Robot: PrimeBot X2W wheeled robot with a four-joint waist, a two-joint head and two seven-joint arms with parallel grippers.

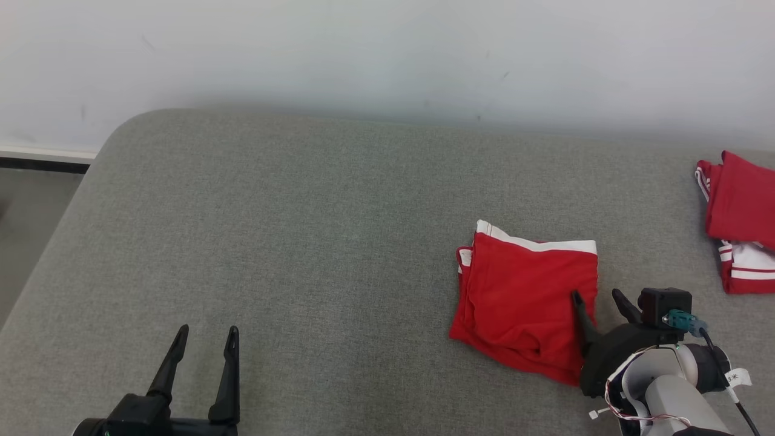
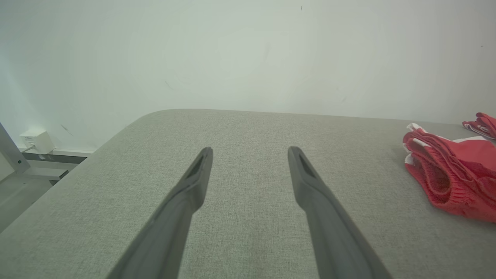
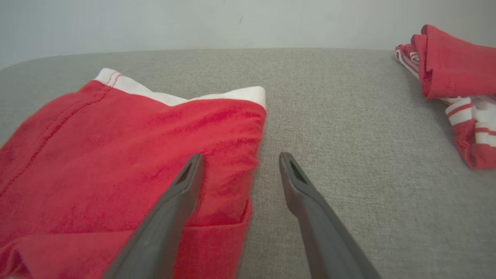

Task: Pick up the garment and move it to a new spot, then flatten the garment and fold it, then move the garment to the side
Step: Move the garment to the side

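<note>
The garment (image 1: 524, 298) is red with a white band, folded into a rough square on the grey padded table (image 1: 315, 242), right of centre. My right gripper (image 1: 597, 295) is open at its right edge: one finger lies over the red cloth, the other over bare table. The right wrist view has that same edge of the garment (image 3: 135, 155) running between the open fingers of the right gripper (image 3: 239, 159). My left gripper (image 1: 206, 332) stands open at the lower left, far from the cloth, nothing between its fingers. In the left wrist view the garment (image 2: 453, 174) lies far right of the open left gripper (image 2: 250, 152).
A second pile of red and white clothing (image 1: 742, 221) lies at the table's right edge, also in the right wrist view (image 3: 453, 77). A pale wall (image 1: 387, 54) backs the table. The table's rounded left corner drops to the floor (image 1: 30, 230), where a white box (image 2: 37, 141) sits by the wall.
</note>
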